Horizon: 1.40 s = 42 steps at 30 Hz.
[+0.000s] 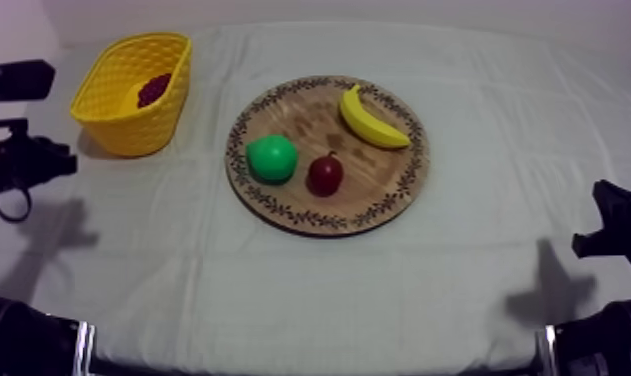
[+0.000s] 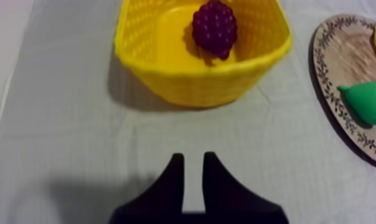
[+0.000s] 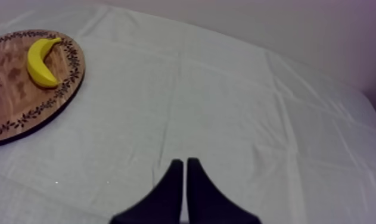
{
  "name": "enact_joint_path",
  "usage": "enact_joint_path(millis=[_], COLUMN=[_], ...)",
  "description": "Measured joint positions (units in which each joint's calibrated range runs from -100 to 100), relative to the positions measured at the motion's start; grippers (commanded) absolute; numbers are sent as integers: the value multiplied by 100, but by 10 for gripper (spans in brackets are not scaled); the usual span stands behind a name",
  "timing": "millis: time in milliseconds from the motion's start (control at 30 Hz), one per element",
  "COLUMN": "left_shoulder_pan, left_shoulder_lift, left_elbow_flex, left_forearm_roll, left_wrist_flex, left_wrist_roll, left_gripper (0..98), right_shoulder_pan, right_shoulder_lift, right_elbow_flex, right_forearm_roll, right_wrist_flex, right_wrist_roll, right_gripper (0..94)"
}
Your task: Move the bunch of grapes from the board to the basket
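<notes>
Grapes (image 2: 214,27) lie inside the yellow basket (image 2: 202,89), off the wooden board (image 1: 379,178), so placing looks done: your left gripper (image 2: 193,158) hangs parted and empty nearby, your right gripper (image 3: 185,162) pinched closed, and you likely need only pull back

From above, the top view slants down over the whole table (image 1: 309,300). The left wrist view sits low, close to the yellow basket (image 2: 202,83); all three share the wooden board (image 1: 299,115).
</notes>
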Motion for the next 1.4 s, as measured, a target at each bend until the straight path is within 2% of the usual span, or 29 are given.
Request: enact_joint_path(millis=[500,700,800,1000,1200,1400], left_shoulder_pan=[-1,122,140,155,121,135], left_shoulder_lift=[-2802,-3686,-4014,-4579,-5020,-5431], left_elbow_flex=[1843,2001,2024,2148,2178,2178], left_forearm_roll=[23,-17,-100,-346,-411,-449], left_wrist_flex=[363,741,719,232,56,214], left_wrist_roll=[-48,-205,-242,27,232,217], left_gripper=[0,0,0,0,0,0], right_shoulder_pan=[0,0,0,0,0,0], right_shoulder_lift=[0,0,0,0,0,0], right_elbow_flex=[0,0,0,0,0,0], right_forearm_roll=[0,0,0,0,0,0], right_wrist_flex=[0,-6,-6,-6,-6,-6], right_wrist_roll=[0,0,0,0,0,0], right_gripper=[5,5,5,5,5,5])
